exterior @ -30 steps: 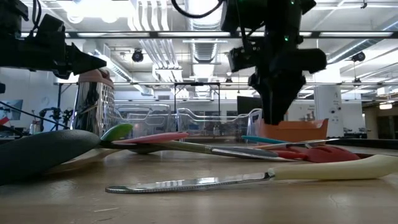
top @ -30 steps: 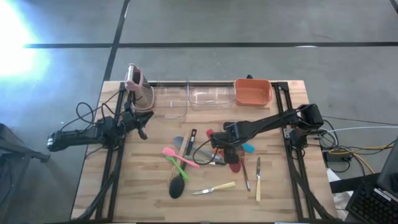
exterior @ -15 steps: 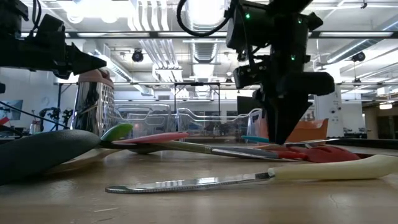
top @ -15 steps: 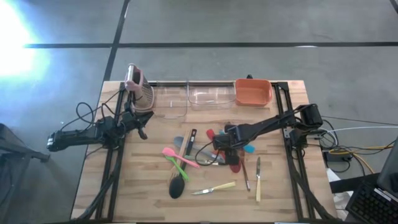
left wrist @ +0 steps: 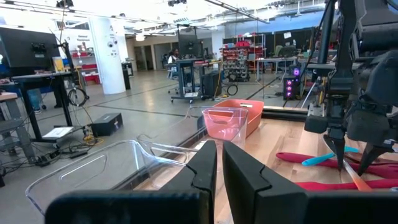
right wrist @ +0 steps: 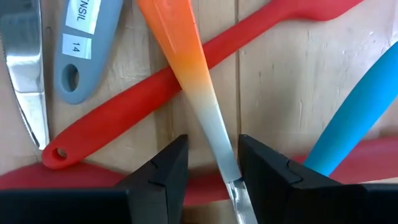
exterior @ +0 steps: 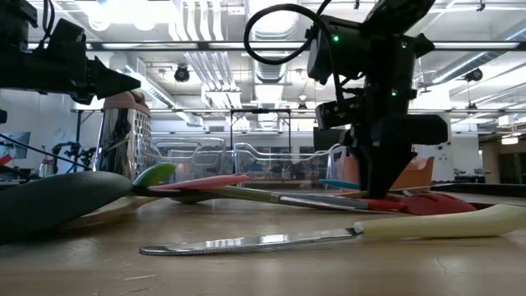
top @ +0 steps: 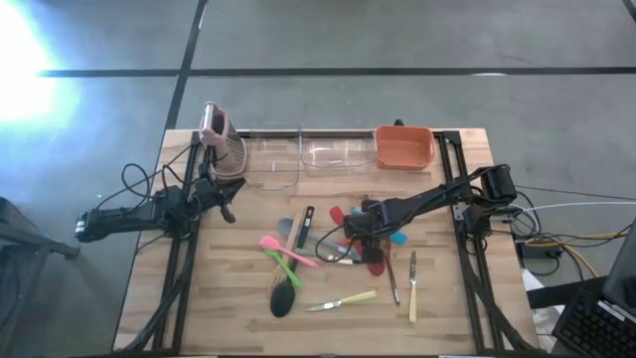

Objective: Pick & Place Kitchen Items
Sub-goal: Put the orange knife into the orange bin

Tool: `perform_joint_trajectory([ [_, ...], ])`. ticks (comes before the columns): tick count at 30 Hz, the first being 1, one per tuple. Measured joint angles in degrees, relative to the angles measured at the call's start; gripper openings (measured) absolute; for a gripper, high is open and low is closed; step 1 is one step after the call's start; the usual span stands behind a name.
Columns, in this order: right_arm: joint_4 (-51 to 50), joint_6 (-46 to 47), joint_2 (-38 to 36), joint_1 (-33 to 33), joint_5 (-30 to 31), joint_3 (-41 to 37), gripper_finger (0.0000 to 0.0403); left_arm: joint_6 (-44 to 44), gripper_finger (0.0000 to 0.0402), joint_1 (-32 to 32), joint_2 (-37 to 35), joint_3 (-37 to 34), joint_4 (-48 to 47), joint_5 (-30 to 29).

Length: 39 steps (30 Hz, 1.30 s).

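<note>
Right gripper [right wrist: 208, 171] lowered over an orange-and-white utensil handle [right wrist: 186, 81] in the utensil pile at mid-table.
Its fingers stood partly open astride the slim handle, nothing yet held; a red spatula [right wrist: 155, 87] crossed beneath and a blue utensil [right wrist: 354, 106] lay just beside. The handle looked light, stiff and smooth, likely slippery; the narrow pale waist offered the best hold. Farther off, the left gripper [top: 228, 212] waited shut near the grater [top: 221, 144].

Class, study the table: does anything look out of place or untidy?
Yes. The utensils lie criss-crossed in a loose heap mid-table, some overlapping, while the clear bins and orange bin along the back edge appear empty.
</note>
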Motion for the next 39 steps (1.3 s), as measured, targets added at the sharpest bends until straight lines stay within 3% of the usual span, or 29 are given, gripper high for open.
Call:
perform_joint_trajectory([
  [12, 0.0, -0.6, 0.3, -0.4, 0.8, 1.8, 0.0023, 0.0, 0.003, 0.0, 0.0, 0.0, 0.0, 0.0],
  [28, -2.5, -0.2, 0.2, -0.4, 0.4, 4.0, 0.0022, 0.0, 0.003, 0.0, 0.0, 0.0, 0.0, 0.0],
  [35, -13.1, -1.5, 0.1, -0.4, 0.7, 11.5, 0.0022, 0.0, 0.003, 0.0, 0.0, 0.0, 0.0, 0.0],
  [39, -21.5, -3.1, 0.1, -0.4, 3.9, 16.7, 0.0022, 0.0, 0.003, 0.0, 0.0, 0.0, 0.0, 0.0],
])
